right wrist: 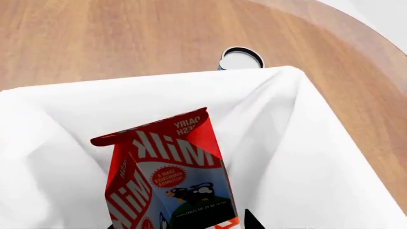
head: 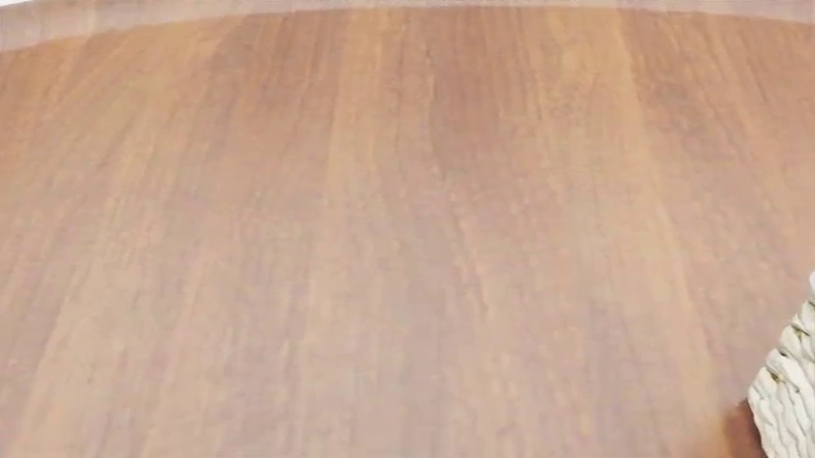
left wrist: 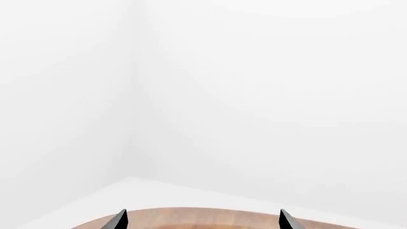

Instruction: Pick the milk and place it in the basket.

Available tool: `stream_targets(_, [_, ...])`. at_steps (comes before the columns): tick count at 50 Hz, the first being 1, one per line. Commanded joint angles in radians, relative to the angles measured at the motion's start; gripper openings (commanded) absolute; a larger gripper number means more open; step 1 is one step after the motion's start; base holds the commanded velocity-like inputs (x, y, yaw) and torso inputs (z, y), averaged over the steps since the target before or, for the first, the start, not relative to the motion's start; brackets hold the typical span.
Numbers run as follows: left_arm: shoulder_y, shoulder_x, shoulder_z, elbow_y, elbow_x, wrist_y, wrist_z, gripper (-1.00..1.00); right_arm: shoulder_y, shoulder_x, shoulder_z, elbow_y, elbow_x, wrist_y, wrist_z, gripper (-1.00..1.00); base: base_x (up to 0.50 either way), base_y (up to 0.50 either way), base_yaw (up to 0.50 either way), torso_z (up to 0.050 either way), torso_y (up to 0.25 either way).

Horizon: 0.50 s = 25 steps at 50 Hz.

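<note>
In the right wrist view the milk (right wrist: 168, 176), a red-topped carton with white "Milk" lettering and a cow picture, stands between my right gripper's (right wrist: 182, 223) dark fingertips (right wrist: 253, 220). The jaws sit close against the carton's base. The carton is over the inside of the basket (right wrist: 311, 143), whose white cloth lining surrounds it. A strip of the basket's cream wicker wall shows at the lower right of the head view (head: 789, 401). My left gripper (left wrist: 203, 222) is open and empty, above the far edge of the wooden table (left wrist: 203, 217). Neither gripper shows in the head view.
A small round white-topped can with a blue side (right wrist: 240, 59) stands on the wooden table (right wrist: 127, 38) just beyond the basket's far rim. The table's curved edge (right wrist: 356, 33) runs past it. The head view is filled with bare wood (head: 382, 239).
</note>
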Motion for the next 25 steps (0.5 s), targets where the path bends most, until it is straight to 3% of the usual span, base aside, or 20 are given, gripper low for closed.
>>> stream_targets(1, [0.005, 0.019, -0.020, -0.006, 0.031, 0.023, 0.019, 1.00, 0.006, -0.017, 0.018, 0.015, -0.057, -0.038, -0.040, -1.00, 0.00, 0.00, 0.00, 0.000, 0.000])
stream_targets(9, [0.007, 0.016, -0.012, -0.004, 0.047, 0.027, 0.018, 1.00, -0.004, -0.014, 0.022, 0.016, -0.059, -0.040, -0.040, -1.00, 0.00, 0.00, 0.00, 0.000, 0.000])
stream_targets(15, [0.005, 0.016, -0.009, -0.006, 0.046, 0.029, 0.017, 1.00, 0.002, -0.011, 0.018, 0.018, -0.061, -0.038, -0.042, -1.00, 0.00, 0.00, 0.00, 0.000, -0.240])
stream_targets(25, [0.003, 0.016, -0.017, -0.010, 0.024, 0.024, 0.015, 1.00, -0.004, -0.015, 0.019, 0.018, -0.063, -0.039, -0.039, -1.00, 0.00, 0.00, 0.00, 0.000, 0.000])
